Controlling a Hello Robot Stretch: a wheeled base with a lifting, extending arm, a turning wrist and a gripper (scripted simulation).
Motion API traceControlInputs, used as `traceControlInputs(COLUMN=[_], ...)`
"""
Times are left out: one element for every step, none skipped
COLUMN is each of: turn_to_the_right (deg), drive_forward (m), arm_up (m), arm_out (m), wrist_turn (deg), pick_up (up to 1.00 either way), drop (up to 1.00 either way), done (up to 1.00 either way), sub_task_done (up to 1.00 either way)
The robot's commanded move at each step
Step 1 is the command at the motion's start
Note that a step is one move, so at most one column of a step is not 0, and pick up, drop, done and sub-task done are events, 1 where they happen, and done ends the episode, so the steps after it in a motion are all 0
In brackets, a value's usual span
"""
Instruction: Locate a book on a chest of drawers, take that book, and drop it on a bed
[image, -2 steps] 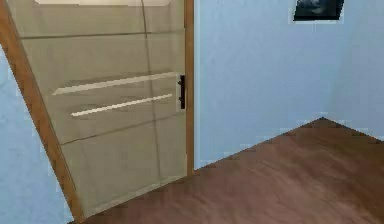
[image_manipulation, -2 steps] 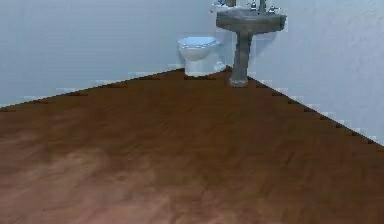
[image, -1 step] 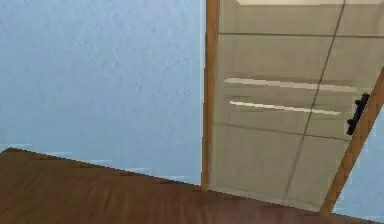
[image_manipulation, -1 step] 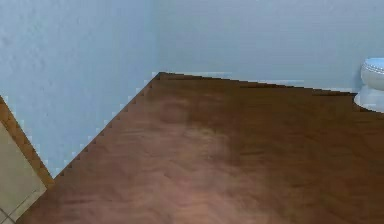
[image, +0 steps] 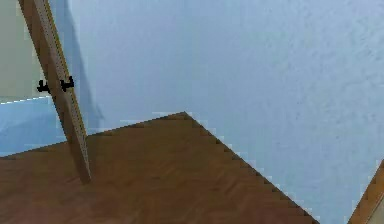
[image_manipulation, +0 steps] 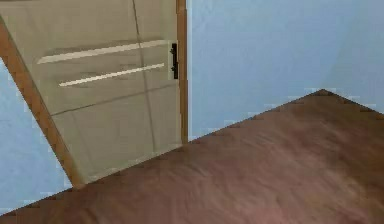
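In the corner: door ajar, blue wall.
Risk: a careless turn clips door.
Claw: state, can't tell.

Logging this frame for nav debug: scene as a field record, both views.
forward_door: brown wooden door seen edge-on at the view's left
forward_handle: black door handles sticking out on both faces
forward_walls: light blue walls meeting in a corner
forward_floor: brown wood-plank floor
side_door: beige panelled door in a brown wooden frame
side_handle: black lever handle at the door's right edge
side_wall: light blue wall right of the frame
side_floor: dark brown wooden floor
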Motion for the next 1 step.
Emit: traceControlInputs(turn_to_the_right=[-45.0], drive_forward=[0.0], arm_up=[0.0], arm_out=[0.0], wrist_turn=[0.0], pick_up=[0.0], drop=[0.0], done=[0.0], sub_task_done=[0.0])
